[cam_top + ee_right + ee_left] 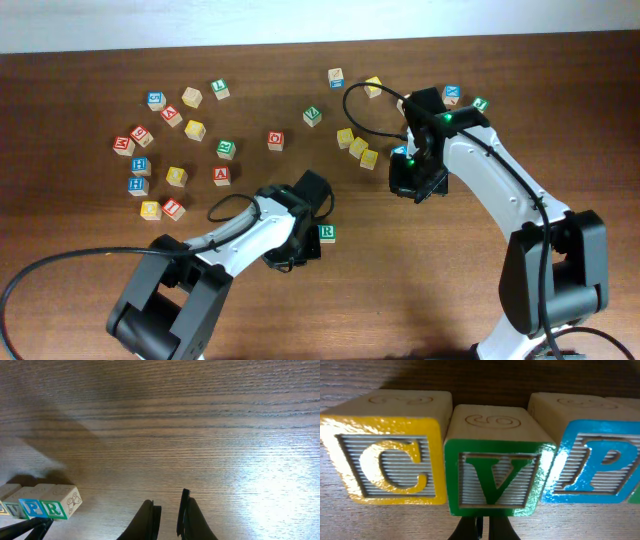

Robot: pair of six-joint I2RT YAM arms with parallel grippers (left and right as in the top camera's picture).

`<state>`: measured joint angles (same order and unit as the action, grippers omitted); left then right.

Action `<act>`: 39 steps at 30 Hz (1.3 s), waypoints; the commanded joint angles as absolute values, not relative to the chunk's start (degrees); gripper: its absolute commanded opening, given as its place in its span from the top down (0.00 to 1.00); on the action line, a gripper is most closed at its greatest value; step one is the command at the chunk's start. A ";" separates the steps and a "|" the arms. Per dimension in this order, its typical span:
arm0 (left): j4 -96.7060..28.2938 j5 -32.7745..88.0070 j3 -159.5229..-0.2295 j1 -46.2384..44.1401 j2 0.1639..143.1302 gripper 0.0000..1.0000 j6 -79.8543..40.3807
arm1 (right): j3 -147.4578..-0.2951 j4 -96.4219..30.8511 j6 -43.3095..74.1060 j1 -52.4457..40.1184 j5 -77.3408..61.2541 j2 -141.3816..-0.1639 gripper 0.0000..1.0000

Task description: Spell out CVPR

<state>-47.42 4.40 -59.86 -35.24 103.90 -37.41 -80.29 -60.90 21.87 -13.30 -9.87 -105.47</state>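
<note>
A row of letter blocks fills the left wrist view: yellow C block point(395, 460), green V block point(495, 467) and blue P block point(597, 460), side by side and touching. My left gripper point(480, 530) is shut, empty, its tips right at the V block's front face. Overhead, the left gripper point(297, 250) covers the row; only the green R block point(326, 233) shows at its right end. The right wrist view shows the P block point(34, 506) and R block point(54, 508) at lower left. My right gripper point(169, 510) is shut to a narrow slit, empty, over bare wood, also overhead point(418, 185).
Several loose letter blocks point(175, 150) lie scattered at the back left. A cluster of yellow blocks point(357, 148) sits just left of the right gripper, with more blocks point(452, 95) behind it. A black cable point(375, 120) loops over the table by the right arm.
</note>
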 commanded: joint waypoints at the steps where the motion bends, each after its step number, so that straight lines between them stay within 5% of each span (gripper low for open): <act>1: -46.06 2.68 -59.27 -35.46 105.06 1.00 -38.15 | -80.88 -60.90 21.43 -12.99 -8.73 -105.36 0.91; 25: -44.40 -0.23 -59.27 -35.46 105.06 1.00 -38.13 | -80.29 -60.90 21.41 -13.10 -8.75 -105.38 0.90; 34: -54.57 1.26 -64.62 -35.18 101.16 1.00 -37.45 | -80.25 -62.19 21.41 -13.10 -11.18 -105.38 0.92; 39: -59.05 -1.06 -67.83 -25.69 91.50 1.00 -32.88 | -78.85 -66.02 21.45 -15.62 -11.38 -105.38 0.94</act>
<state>-58.15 1.63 -66.52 -31.66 95.90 -35.51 -80.27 -66.04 21.85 -13.61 -10.61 -105.47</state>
